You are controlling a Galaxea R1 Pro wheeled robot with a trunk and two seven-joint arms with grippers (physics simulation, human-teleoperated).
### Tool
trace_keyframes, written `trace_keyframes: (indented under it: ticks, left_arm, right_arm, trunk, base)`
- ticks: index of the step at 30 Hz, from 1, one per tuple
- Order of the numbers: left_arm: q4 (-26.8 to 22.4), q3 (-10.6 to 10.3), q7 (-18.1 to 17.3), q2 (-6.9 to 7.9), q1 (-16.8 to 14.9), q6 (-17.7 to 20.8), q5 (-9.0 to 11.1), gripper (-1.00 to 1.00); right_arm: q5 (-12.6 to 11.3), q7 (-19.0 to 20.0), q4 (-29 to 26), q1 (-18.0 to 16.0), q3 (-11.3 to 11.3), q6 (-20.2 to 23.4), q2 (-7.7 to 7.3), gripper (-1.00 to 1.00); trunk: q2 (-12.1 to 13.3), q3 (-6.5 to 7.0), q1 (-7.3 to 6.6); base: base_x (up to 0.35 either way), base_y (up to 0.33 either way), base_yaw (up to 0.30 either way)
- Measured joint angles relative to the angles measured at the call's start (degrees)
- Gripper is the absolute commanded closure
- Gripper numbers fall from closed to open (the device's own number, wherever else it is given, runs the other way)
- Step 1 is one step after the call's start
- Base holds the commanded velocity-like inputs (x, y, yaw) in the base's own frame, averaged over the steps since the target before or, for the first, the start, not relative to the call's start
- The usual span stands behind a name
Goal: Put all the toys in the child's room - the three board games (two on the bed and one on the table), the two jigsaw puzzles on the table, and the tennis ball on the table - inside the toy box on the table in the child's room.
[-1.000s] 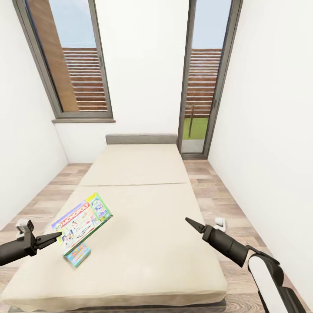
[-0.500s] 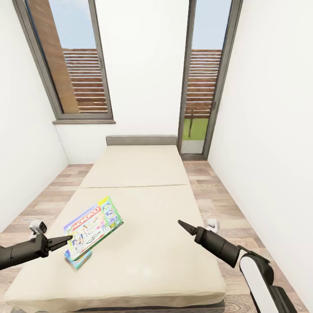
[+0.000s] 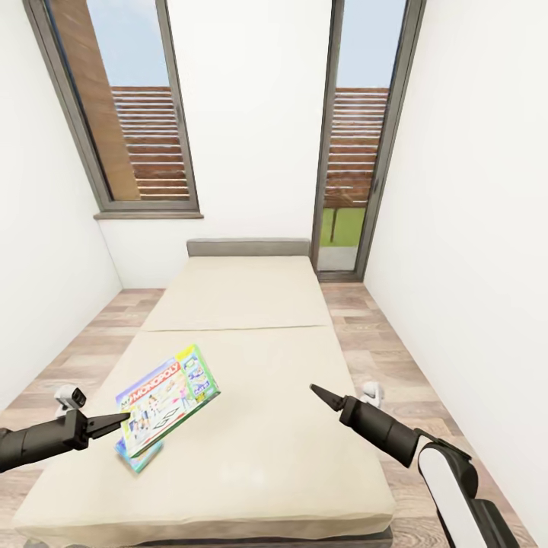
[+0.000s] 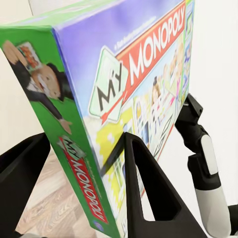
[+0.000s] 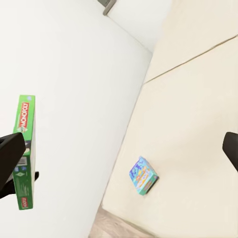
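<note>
We see one bed (image 3: 251, 365) running from the near edge of the head view back to the far wall, its pale cover bare in most places. Behind it stand two tall glazed openings: a window (image 3: 125, 114) on the left and a glass door (image 3: 358, 144) on the right. We count two board games. The larger one, a Monopoly box (image 3: 167, 398), is lifted clear of the cover and tilted, over the near left part of the bed. Our left gripper (image 4: 84, 158) pinches it by one edge, one finger (image 4: 144, 183) lying across the printed lid and the other finger (image 4: 20, 168) on the far side of the box. The smaller board game (image 5: 143, 175), a blue and green box, lies flat on the cover just below the lifted one, close to the bed's left edge. Our right gripper (image 3: 318, 393) hangs over the right half of the bed, well apart from both boxes, its jaws parted with nothing between them.
</note>
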Motion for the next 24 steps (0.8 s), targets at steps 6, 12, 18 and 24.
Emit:
trace_keyframes:
  ticks: [6, 12, 18, 24]
  left_arm:
    - [0.0, 0.1, -0.1, 0.11, 0.0, 0.0, 0.1, 1.00]
    - [0.0, 0.1, -0.1, 0.10, 0.1, 0.0, 0.1, 1.00]
    - [0.0, 0.1, 0.0, 0.13, 0.1, 0.0, -0.1, 1.00]
    - [0.1, 0.1, 0.0, 0.14, 0.0, 0.0, -0.2, 1.00]
  right_arm:
    - [0.0, 0.0, 0.0, 0.0, -0.1, 0.0, 0.00, -1.00]
    - [0.0, 0.1, 0.0, 0.0, 0.0, -0.1, 0.04, -1.00]
    - [0.0, 0.1, 0.0, 0.0, 0.0, -0.7, 0.01, -1.00]
    - [0.2, 0.3, 0.0, 0.1, 0.3, -3.5, 0.00, -1.00]
  trunk:
    - [2.4, 1.10, -1.32]
    - [4.8, 2.29, -2.64]
    - [7.2, 3.49, -3.96]
    - [9.6, 4.60, -5.27]
  base:
    - [0.000, 0.000, 0.199]
    - [0.000, 0.000, 0.275]
    - [0.000, 0.000, 0.282]
    - [0.000, 0.000, 0.285]
